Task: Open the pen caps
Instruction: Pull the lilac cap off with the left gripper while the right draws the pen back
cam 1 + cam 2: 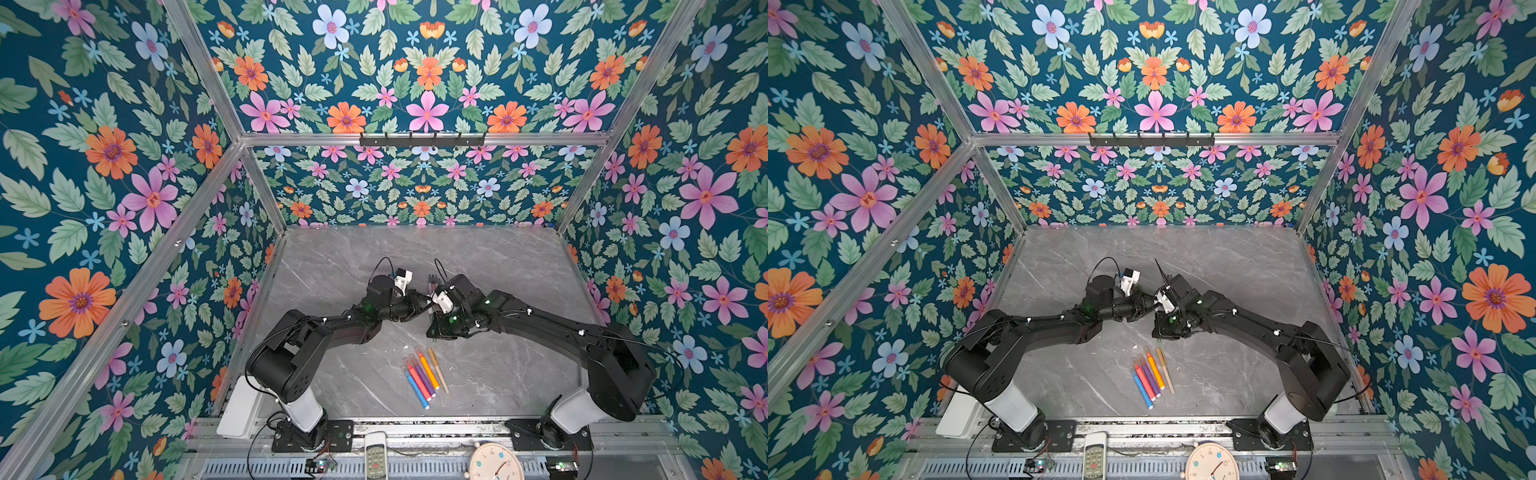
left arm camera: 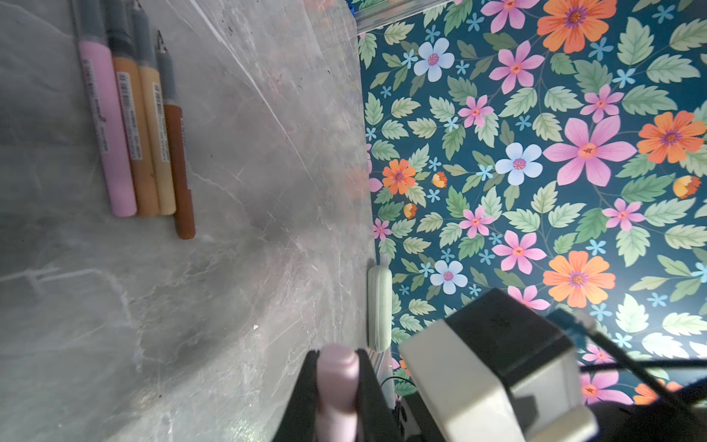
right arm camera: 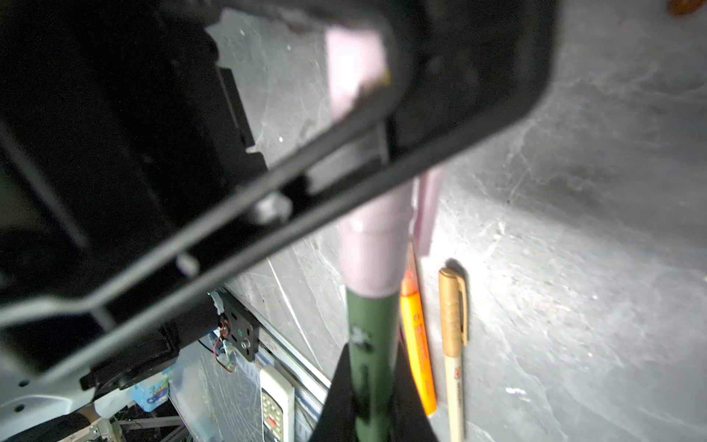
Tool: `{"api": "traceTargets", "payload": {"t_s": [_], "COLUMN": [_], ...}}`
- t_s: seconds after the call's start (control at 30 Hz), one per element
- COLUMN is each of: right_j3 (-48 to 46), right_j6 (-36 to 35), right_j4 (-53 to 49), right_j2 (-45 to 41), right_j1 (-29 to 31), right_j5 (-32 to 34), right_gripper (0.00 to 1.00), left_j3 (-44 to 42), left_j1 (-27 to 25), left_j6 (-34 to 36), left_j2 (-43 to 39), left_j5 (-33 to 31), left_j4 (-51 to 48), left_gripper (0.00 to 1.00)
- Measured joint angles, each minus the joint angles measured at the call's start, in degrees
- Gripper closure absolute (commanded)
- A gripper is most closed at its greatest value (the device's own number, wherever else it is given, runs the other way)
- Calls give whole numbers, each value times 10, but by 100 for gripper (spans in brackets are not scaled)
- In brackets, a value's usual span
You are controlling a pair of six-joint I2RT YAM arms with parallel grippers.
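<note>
The two arms meet over the middle of the worktop (image 1: 478,266) so that one pen can be pulled from both ends, which a single claw could not do. The green pen (image 3: 369,325) hangs in the air between them, clear of the surface. The right claw (image 3: 369,382) is clenched round its barrel. The left claw (image 2: 337,354) is clamped tight on the pink cap (image 3: 369,252), whose rounded end shows between that claw's fingers (image 2: 306,382) in the left wrist view. The pink sleeve overlaps the green barrel with no gap at the seam, so I judge the cap not yet off. The opposed grips line up along the pen's length, which suits a straight pull apart. If either claw slips, the pen will likely drop among the others. Beyond the claws lies a row of pens (image 2: 141,126) in pink, tan, beige and brown, close together with grey pointed tips bare, seemingly the ones already opened and set apart. Nearer the arm bases lies another row (image 1: 424,374) in blue, red, purple, orange and beige. The beige one wears a tan clip cap (image 3: 453,306), so this row appears to be waiting its turn.
</note>
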Motion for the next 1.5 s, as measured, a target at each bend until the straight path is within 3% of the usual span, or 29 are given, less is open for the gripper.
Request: {"api": "traceTargets", "payload": {"t_s": [0.03, 0.17, 0.23, 0.37, 0.5, 0.77, 0.9, 1.03, 1.27, 1.5], "right_j3": [-14, -70, -89, -110, -110, -31, 54, 107, 138, 139], "right_j6": [12, 49, 68, 73, 47, -45, -73, -80, -82, -87], "right_j4": [27, 10, 12, 13, 0, 20, 30, 34, 36, 38], "right_j2": [-12, -46, -63, -98, -91, 71, 193, 245, 279, 284], "right_j1": [8, 57, 57, 10, -94, -275, -292, -295, -295, -295], "right_j5": [10, -7, 2, -2, -1, -51, -79, -92, -111, -132], "right_gripper": [100, 100, 100, 100, 100, 100, 100, 100, 100, 100], "left_j3": [12, 70, 85, 80, 37, 4, 20, 31, 33, 25], "left_j1": [14, 84, 93, 100, 126, 186, 190, 193, 193, 193], "left_j6": [-1, 12, 22, 64, 117, 188, 198, 195, 175, 164], "left_j2": [3, 28, 39, 33, 9, 39, 82, 108, 128, 115], "left_j5": [15, -24, -27, -30, -59, -67, -45, -21, -5, -13], "left_j4": [-12, -19, -35, -89, -157, -225, -222, -192, -147, -139], "left_gripper": [100, 100, 100, 100, 100, 100, 100, 100, 72, 68]}}
